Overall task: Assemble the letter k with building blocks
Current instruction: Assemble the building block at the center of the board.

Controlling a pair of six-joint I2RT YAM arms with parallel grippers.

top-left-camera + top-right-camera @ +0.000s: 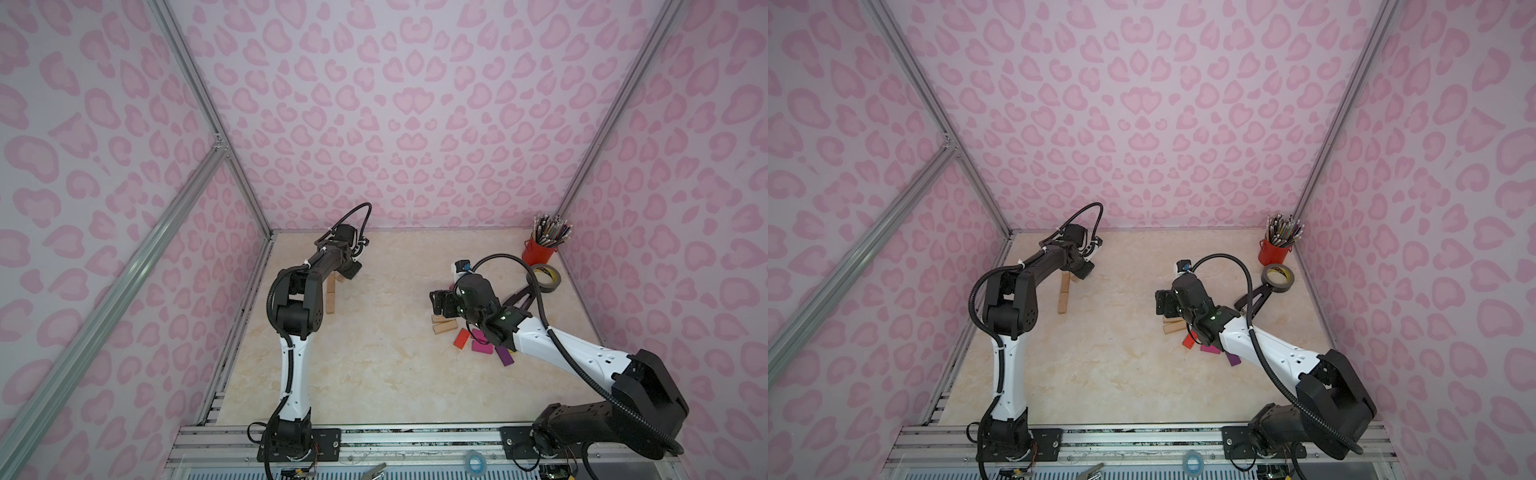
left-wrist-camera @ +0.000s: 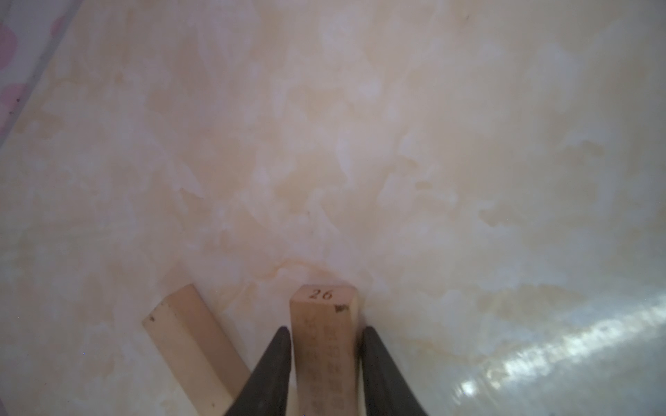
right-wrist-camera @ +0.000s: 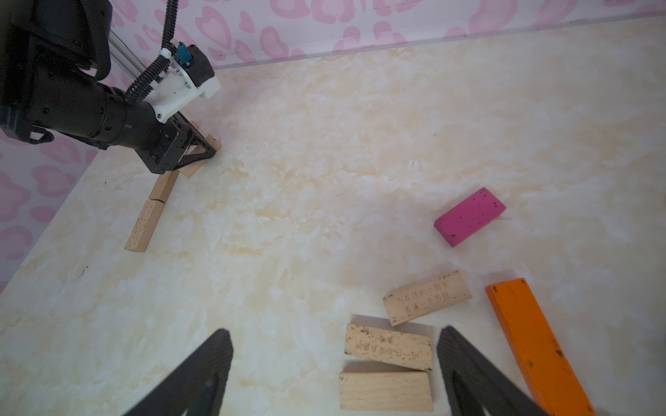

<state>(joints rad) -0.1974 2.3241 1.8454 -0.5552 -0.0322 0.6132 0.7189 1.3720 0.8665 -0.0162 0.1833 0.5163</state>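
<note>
Left gripper: jaws straddle a plain light-wood rectangular block stamped 26, with the fingers close along both long sides. We can't tell whether they clamp it or only flank it. The block lies flat on the beige marble-pattern tabletop. Just beside it lies a second plain wooden bar, angled and partly hidden by one finger. In both top views this gripper sits low at the far left of the table, at the far end of a row of plain wooden bars laid end to end.

Right gripper: jaws wide apart, and we see nothing held. It hovers over a pair of plain wooden blocks lying against each other. A printed plain wooden block touches that pair at a corner. A magenta painted block lies apart from these, and a long orange painted bar lies outside one finger. In a top view, a purple painted block lies by the right forearm.

Far right corner: red cup of pencils, with a grey tape roll just beside it.
</note>
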